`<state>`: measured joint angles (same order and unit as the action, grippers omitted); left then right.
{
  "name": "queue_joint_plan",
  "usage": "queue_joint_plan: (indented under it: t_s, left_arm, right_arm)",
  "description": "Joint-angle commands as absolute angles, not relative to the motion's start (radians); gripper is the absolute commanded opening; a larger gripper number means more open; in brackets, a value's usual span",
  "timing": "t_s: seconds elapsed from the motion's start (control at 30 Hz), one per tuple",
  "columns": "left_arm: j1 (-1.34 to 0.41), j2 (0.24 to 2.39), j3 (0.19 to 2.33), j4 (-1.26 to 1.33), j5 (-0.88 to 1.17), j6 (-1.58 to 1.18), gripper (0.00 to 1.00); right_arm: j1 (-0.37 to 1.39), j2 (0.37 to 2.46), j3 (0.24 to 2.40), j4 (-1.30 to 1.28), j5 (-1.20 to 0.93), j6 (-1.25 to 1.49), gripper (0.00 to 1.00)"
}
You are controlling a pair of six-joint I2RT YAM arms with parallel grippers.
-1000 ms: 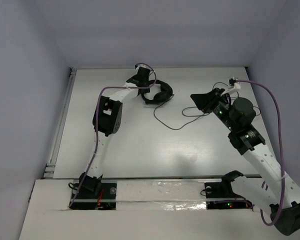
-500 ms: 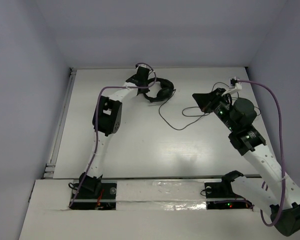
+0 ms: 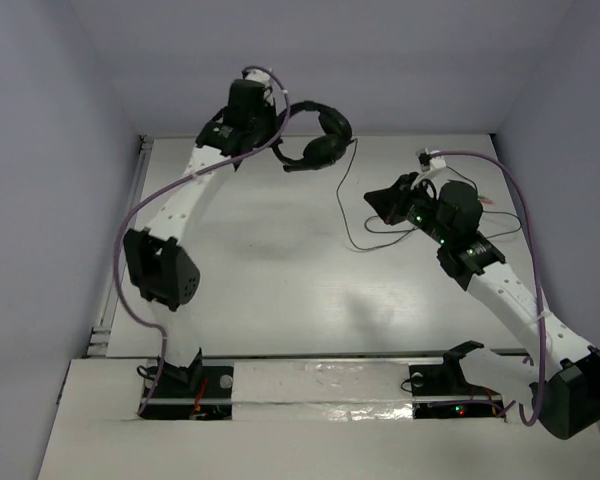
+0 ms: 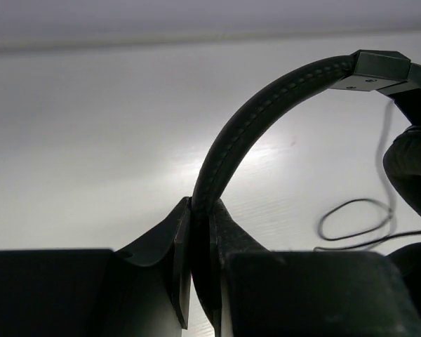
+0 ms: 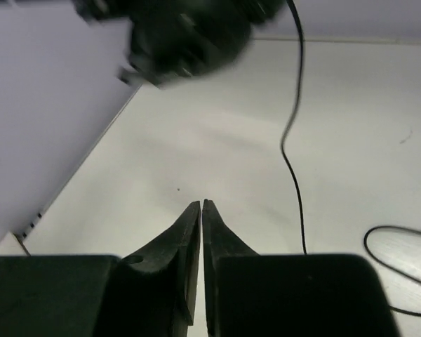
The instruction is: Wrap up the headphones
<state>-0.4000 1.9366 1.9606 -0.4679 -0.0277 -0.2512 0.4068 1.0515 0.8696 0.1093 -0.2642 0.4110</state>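
The black headphones point(image 3: 325, 140) hang in the air over the table's far edge, and my left gripper point(image 3: 277, 148) is shut on their headband. In the left wrist view the stitched headband point(image 4: 266, 105) rises from between my left gripper's point(image 4: 200, 203) fingers, with an earcup point(image 4: 414, 168) at the right. The thin black cable point(image 3: 345, 215) drops from the earcups and lies in loops on the table. My right gripper point(image 3: 375, 197) hovers right of that cable. In its wrist view the right gripper point(image 5: 201, 203) is shut with nothing between the fingers. The cable point(image 5: 291, 154) passes to their right, and my left arm is a blur above.
Thick purple robot cables point(image 3: 510, 200) arc off both arms. A metal rail point(image 3: 120, 250) runs along the table's left edge, and grey walls close in on the left, back and right. More cable loops point(image 5: 400, 274) lie on the table right of my right gripper.
My left gripper closed on the headband and raised the headphones off the table toward the back wall. The cable stretched upward. My right gripper closed and shifted slightly left.
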Motion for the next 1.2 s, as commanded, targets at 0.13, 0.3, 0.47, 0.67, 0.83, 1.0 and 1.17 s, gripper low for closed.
queue_joint_plan:
  t_s: [0.13, 0.3, 0.47, 0.67, 0.83, 1.0, 1.17]
  left_arm:
    - [-0.321, 1.654, 2.023, -0.526, 0.211, -0.247, 0.00]
    - [-0.311, 1.571, 2.033, -0.560, 0.317, -0.250, 0.00]
    - [-0.311, 1.542, 2.019, -0.581, 0.422, -0.256, 0.00]
    - [-0.290, 1.537, 2.014, -0.574, 0.469, -0.265, 0.00]
    - [-0.252, 1.483, 1.942, -0.454, 0.609, -0.345, 0.00]
    - [-0.218, 1.424, 1.870, -0.361, 0.710, -0.446, 0.00]
    - [-0.193, 1.376, 1.815, -0.293, 0.747, -0.517, 0.00]
  right_arm:
    - [0.411, 1.026, 0.914, 0.212, -0.434, 0.233, 0.78]
    - [0.411, 1.046, 0.900, 0.262, -0.483, 0.212, 0.96]
    - [0.411, 1.181, 0.928, 0.302, -0.652, 0.245, 0.95]
    - [0.445, 1.226, 0.874, 0.393, -0.680, 0.270, 0.93]
    - [0.445, 1.357, 0.885, 0.443, -0.655, 0.287, 0.75]
    - [0.445, 1.419, 0.864, 0.581, -0.592, 0.319, 0.29]
    - [0.445, 1.459, 0.900, 0.552, -0.537, 0.285, 0.30]
